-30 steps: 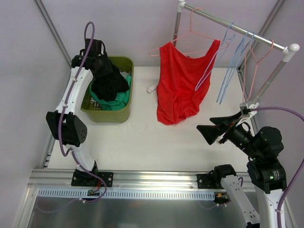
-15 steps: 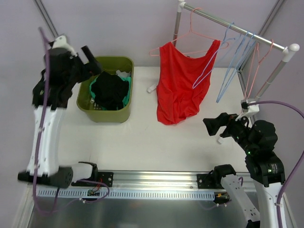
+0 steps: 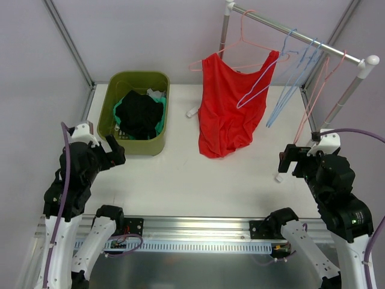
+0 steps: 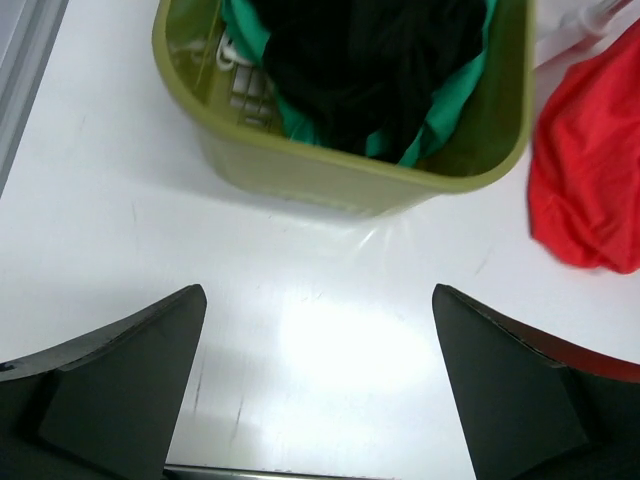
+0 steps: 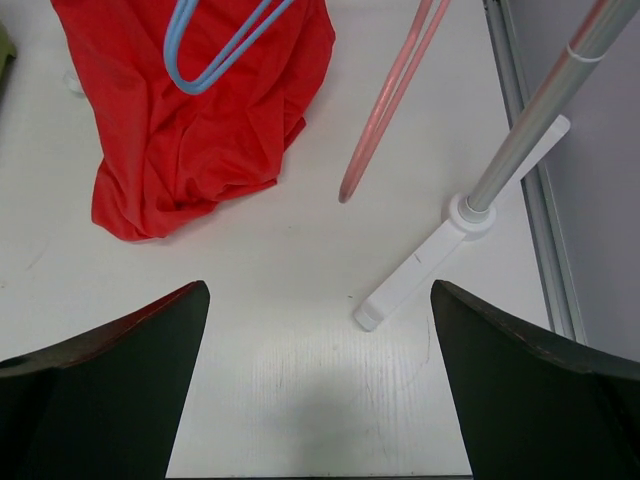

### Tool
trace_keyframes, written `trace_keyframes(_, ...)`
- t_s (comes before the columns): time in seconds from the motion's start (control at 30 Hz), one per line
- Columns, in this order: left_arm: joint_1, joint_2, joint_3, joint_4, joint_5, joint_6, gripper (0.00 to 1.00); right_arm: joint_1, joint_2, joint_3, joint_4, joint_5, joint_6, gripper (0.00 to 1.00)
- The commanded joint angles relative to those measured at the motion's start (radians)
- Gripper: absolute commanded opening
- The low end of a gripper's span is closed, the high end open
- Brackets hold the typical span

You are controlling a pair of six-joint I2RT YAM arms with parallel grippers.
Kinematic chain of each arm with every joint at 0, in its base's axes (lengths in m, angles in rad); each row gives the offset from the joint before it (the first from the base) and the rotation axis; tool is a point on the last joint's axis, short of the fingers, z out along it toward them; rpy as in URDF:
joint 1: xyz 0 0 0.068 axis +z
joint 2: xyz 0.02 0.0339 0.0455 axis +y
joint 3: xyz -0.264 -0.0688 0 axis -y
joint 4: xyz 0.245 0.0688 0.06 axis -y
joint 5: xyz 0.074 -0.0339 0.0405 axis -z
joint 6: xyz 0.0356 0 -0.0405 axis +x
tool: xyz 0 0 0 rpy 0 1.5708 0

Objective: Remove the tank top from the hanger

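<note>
The red tank top [image 3: 225, 111] hangs on a pink hanger [image 3: 243, 41] on the rail, its hem bunched on the table. A blue hanger [image 3: 258, 84] crosses its right strap. My left gripper [image 3: 113, 152] is open and empty, raised over the table's left, in front of the basket. In the left wrist view the gripper [image 4: 318, 292] hovers over bare table with the tank top [image 4: 590, 180] at the right edge. My right gripper [image 3: 290, 160] is open and empty, right of the tank top. In the right wrist view the gripper [image 5: 318, 287] sits below the tank top [image 5: 190, 120].
A green basket [image 3: 163, 114] holding black and green clothes stands at the back left, and also shows in the left wrist view [image 4: 330, 185]. Empty blue and pink hangers [image 3: 301, 84] hang on the rail [image 3: 289, 30]. The rack's white foot [image 5: 420, 265] lies near my right gripper.
My left arm has left the basket and swung to the near left, with the black garment left in the basket. My right gripper has drawn back to the right. The empty hangers sway.
</note>
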Motion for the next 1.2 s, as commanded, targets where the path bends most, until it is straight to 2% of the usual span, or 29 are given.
trace_keyframes(0.0,-0.005,-0.094,-0.089,0.025,-0.069,0.013,0.99,0.024,-0.017,-0.005,-0.018,0.106,-0.013,1.0)
trace_keyframes(0.13,-0.005,-0.141,-0.186,0.071,-0.07,-0.015,0.99,0.023,-0.043,-0.045,-0.014,0.136,0.004,1.0)
trace_keyframes(0.4,-0.005,-0.088,-0.191,0.087,-0.014,-0.009,0.99,0.023,-0.085,-0.118,-0.008,0.129,0.024,0.99)
trace_keyframes(1.17,-0.005,-0.105,-0.199,0.091,-0.023,-0.012,0.99,0.024,-0.074,-0.132,0.021,0.1,0.047,0.99)
